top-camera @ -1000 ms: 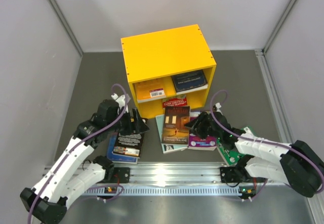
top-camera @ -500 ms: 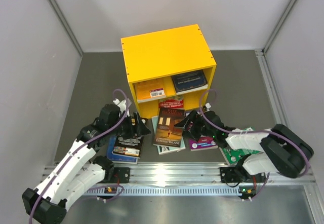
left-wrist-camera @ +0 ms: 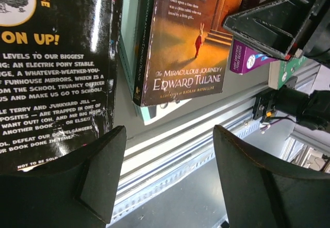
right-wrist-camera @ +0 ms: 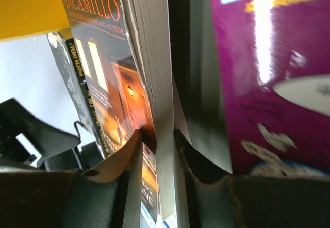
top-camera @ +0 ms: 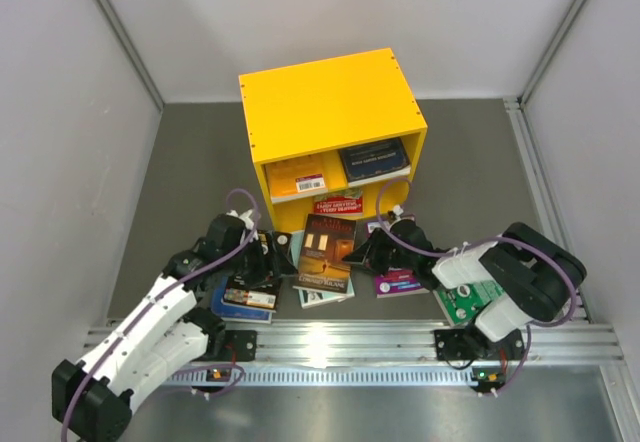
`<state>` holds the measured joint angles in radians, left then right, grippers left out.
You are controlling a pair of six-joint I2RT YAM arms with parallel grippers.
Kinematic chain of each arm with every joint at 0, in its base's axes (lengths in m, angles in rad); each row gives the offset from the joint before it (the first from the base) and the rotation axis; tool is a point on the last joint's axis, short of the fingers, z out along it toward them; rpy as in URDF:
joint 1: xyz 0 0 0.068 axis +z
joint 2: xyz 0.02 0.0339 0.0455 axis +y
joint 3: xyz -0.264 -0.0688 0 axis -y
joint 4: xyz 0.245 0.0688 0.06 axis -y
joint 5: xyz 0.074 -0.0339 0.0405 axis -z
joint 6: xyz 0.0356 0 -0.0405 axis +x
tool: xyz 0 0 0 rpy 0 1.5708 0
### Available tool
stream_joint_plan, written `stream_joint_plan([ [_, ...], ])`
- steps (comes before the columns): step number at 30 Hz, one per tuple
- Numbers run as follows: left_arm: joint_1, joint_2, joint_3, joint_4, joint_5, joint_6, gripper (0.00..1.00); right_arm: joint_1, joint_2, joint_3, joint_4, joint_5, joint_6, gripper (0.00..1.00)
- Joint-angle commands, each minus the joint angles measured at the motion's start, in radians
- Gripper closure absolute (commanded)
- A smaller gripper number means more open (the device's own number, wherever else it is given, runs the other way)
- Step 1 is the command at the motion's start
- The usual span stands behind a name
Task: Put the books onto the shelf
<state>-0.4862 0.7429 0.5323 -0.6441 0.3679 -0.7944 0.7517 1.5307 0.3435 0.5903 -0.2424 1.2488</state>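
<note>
The yellow shelf (top-camera: 330, 102) stands at the table's middle, with two books (top-camera: 373, 160) lying in its upper compartment. In front of it the dark brown book (top-camera: 328, 250) is tilted up, and my right gripper (top-camera: 362, 250) is shut on its right edge. In the right wrist view, the fingers (right-wrist-camera: 158, 140) pinch its page block (right-wrist-camera: 152, 58) beside the purple book (right-wrist-camera: 278, 73). My left gripper (top-camera: 275, 254) hangs open over the black book (top-camera: 250, 287), just left of the dark brown book (left-wrist-camera: 185, 47). Nothing sits between its fingers (left-wrist-camera: 167, 176).
A red-and-white book (top-camera: 338, 203) lies at the shelf's foot. A teal book (top-camera: 320, 297) peeks from under the brown one. A green book (top-camera: 465, 297) lies under my right arm. The aluminium rail (top-camera: 340, 340) runs along the near edge. Grey walls close in both sides.
My right gripper slid left, then shut on the dark brown book's right edge. That book shifted left and tipped up. The left arm crept slightly inward.
</note>
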Motion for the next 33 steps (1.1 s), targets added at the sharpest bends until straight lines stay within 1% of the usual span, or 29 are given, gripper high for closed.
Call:
stream_joint_plan([
  [1, -0.003, 0.021, 0.020, 0.057, -0.026, -0.035, 0.27, 0.009, 0.106, 0.002, -0.112, 0.031, -0.064, 0.94],
  [2, -0.005, 0.023, 0.038, 0.044, -0.043, -0.040, 0.27, 0.009, 0.109, 0.012, -0.118, 0.019, -0.072, 0.99],
  [5, -0.003, 0.015, 0.063, 0.021, -0.067, -0.057, 0.27, 0.009, 0.071, 0.038, -0.199, 0.017, -0.109, 1.00],
  [6, -0.005, 0.009, 0.072, 0.012, -0.072, -0.061, 0.27, 0.008, 0.015, 0.051, -0.240, 0.025, -0.145, 1.00],
  [7, -0.005, 0.006, 0.074, 0.001, -0.081, -0.071, 0.27, 0.009, -0.021, 0.077, -0.365, 0.035, -0.167, 1.00],
  [8, -0.006, 0.001, 0.074, -0.003, -0.083, -0.075, 0.27, 0.009, -0.061, 0.092, -0.424, 0.066, -0.202, 1.00],
  [9, -0.006, -0.002, 0.072, -0.005, -0.084, -0.080, 0.27, 0.009, -0.146, 0.106, -0.498, 0.084, -0.218, 1.00],
  [10, -0.006, -0.007, 0.071, -0.006, -0.081, -0.091, 0.27, 0.009, -0.191, 0.135, -0.614, 0.098, -0.227, 1.00],
  [13, -0.008, -0.007, 0.075, -0.005, -0.078, -0.111, 0.27, 0.008, -0.360, 0.183, -0.783, 0.121, -0.252, 1.00],
  [14, -0.011, -0.007, 0.078, -0.003, -0.076, -0.115, 0.27, 0.008, -0.398, 0.195, -0.815, 0.121, -0.256, 1.00],
  [15, -0.011, -0.002, 0.086, -0.003, -0.076, -0.126, 0.27, 0.009, -0.470, 0.222, -0.845, 0.121, -0.258, 1.00],
  [17, -0.018, 0.001, 0.092, 0.015, -0.073, -0.141, 0.27, 0.009, -0.535, 0.252, -0.926, 0.121, -0.265, 1.00],
  [19, -0.028, 0.013, 0.104, 0.029, -0.078, -0.172, 0.27, 0.009, -0.619, 0.299, -0.972, 0.118, -0.270, 1.00],
  [22, -0.095, 0.059, 0.152, 0.040, -0.148, -0.206, 0.29, 0.008, -0.713, 0.354, -1.024, 0.095, -0.281, 1.00],
  [23, -0.167, 0.099, 0.173, 0.017, -0.237, -0.213, 0.29, 0.008, -0.733, 0.368, -1.055, 0.091, -0.282, 1.00],
  [24, -0.251, 0.125, 0.229, -0.008, -0.291, -0.232, 0.29, 0.008, -0.771, 0.390, -1.066, 0.089, -0.282, 1.00],
  [25, -0.252, 0.151, 0.265, -0.034, -0.347, -0.247, 0.29, 0.008, -0.788, 0.399, -1.084, 0.089, -0.282, 1.00],
  [26, -0.341, 0.200, 0.297, -0.057, -0.419, -0.264, 0.29, 0.008, -0.805, 0.408, -1.098, 0.089, -0.281, 1.00],
  [27, -0.385, 0.220, 0.349, -0.084, -0.508, -0.299, 0.28, 0.006, -0.837, 0.423, -1.115, 0.089, -0.281, 1.00],
  [28, -0.426, 0.237, 0.369, -0.091, -0.556, -0.322, 0.28, 0.006, -0.851, 0.430, -1.121, 0.081, -0.279, 1.00],
  [29, -0.502, 0.251, 0.385, -0.095, -0.592, -0.347, 0.28, 0.005, -0.863, 0.439, -1.129, 0.080, -0.279, 1.00],
  [30, -0.537, 0.272, 0.402, -0.088, -0.654, -0.398, 0.27, 0.002, -0.892, 0.452, -1.133, 0.077, -0.276, 1.00],
  [31, -0.595, 0.282, 0.403, -0.074, -0.673, -0.419, 0.26, 0.000, -0.906, 0.459, -1.133, 0.071, -0.272, 1.00],
  [33, -0.635, 0.305, 0.400, -0.033, -0.696, -0.456, 0.25, -0.008, -0.938, 0.472, -1.135, 0.068, -0.255, 1.00],
])
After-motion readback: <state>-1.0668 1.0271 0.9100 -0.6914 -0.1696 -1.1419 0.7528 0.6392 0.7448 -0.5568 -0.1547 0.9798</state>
